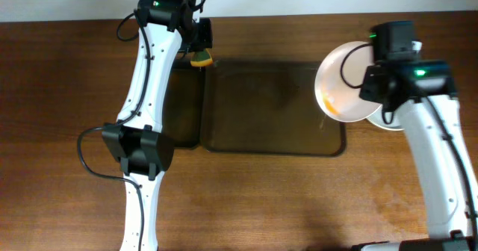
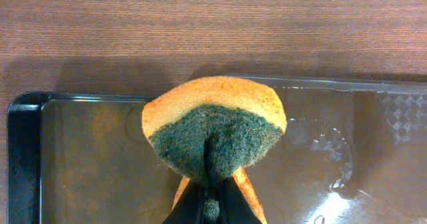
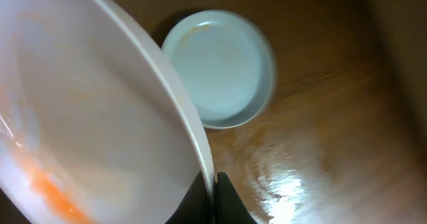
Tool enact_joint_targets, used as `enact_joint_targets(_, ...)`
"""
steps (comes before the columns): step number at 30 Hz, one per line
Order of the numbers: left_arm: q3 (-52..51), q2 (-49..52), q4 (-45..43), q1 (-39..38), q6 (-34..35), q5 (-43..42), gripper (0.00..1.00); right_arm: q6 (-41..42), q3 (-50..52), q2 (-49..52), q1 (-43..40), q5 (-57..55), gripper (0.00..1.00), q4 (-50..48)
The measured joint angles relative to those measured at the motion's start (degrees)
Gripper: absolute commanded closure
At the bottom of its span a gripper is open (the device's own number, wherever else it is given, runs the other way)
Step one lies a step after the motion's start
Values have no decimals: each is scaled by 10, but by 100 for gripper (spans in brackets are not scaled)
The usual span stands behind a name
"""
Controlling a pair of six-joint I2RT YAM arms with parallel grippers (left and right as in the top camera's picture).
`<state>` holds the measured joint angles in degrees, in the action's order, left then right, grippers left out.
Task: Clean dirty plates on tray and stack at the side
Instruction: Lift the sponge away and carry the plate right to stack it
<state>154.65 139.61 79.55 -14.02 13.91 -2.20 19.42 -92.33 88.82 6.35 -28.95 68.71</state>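
Clamps the right end effector (image 3: pixel 213 199) tight on the rim of a white plate (image 1: pixel 340 83), gripping at the plate's near edge in the wrist view. Holds that plate up off the bench (image 1: pixel 299 199), steeply tilted, above the right end of the brown tray (image 1: pixel 261 109) and overlapping the tray's right rim from overhead. Inside the held plate: an orange-red smear low on the left of the bowl, plus a fainter orange haze higher up (otherwise white). Below and to the right of it, flat on the bare wood just beside the tray's end and apart from the end effector: a second plate (image 3: pixel 217 67), nearly plain white inside. Partly hidden under the right arm from overhead, so cannot tell if single or stacked. Pinches a sponge (image 2: pixel 213 127) in the left end effector (image 2: pixel 210 201), shut on the sponge's lower edge, green scouring face toward the wrist camera, orange foam behind. Hangs the sponge over the far edge of the trays, about at the seam between the narrow black tray (image 1: pixel 187 109) and the brown one, well apart from both plates. Beneath the sponge in the left wrist view: glossy dark tray floors, black rim at the left, brown at the right.
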Motion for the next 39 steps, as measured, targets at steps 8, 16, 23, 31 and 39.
enact_joint_targets(8,0,0,0,0,0,0,100,81,0,0,226,-369,96,13)
enact_joint_targets(16,0,0,0,0,0,0,100,99,0,0,260,-519,96,4)
enact_joint_targets(23,0,0,0,0,0,0,100,127,0,1,148,-294,96,-9)
enact_joint_targets(31,0,0,2,0,0,0,100,45,0,24,-274,105,96,-71)
enact_joint_targets(39,0,0,2,0,0,0,100,24,0,237,-379,167,84,-141)
